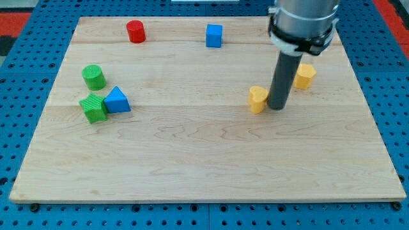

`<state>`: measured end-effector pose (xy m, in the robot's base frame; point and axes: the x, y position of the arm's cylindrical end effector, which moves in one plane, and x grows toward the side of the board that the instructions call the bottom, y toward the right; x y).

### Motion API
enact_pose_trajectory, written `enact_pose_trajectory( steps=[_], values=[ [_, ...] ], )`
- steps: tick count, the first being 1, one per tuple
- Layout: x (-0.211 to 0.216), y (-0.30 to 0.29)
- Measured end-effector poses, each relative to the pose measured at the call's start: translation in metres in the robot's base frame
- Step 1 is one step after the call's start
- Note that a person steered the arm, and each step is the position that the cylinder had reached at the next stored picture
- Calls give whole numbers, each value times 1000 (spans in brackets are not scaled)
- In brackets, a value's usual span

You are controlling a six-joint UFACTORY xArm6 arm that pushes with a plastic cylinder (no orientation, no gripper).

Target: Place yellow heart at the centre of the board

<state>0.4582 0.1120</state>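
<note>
Yellow heart (257, 99) sits right of the table's (192, 160) centre, looks light, rigid, likely slides easily on the wood. No fingers on this arm, nothing to open or clamp; push only. My tip (277, 107) stands just beside the heart's right side, apparently touching. A second yellow block (305, 75) lies behind the rod.

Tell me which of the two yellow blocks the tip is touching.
The yellow heart, just left of my tip and against it. The other yellow block sits up and right of the rod, apart.
</note>
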Motion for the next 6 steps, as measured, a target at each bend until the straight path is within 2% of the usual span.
enact_pose_trajectory(
  steps=[2,4,5,6],
  values=[
    [-66,26],
    [3,-6],
    [-14,-5],
    [-21,-29]
  ],
)
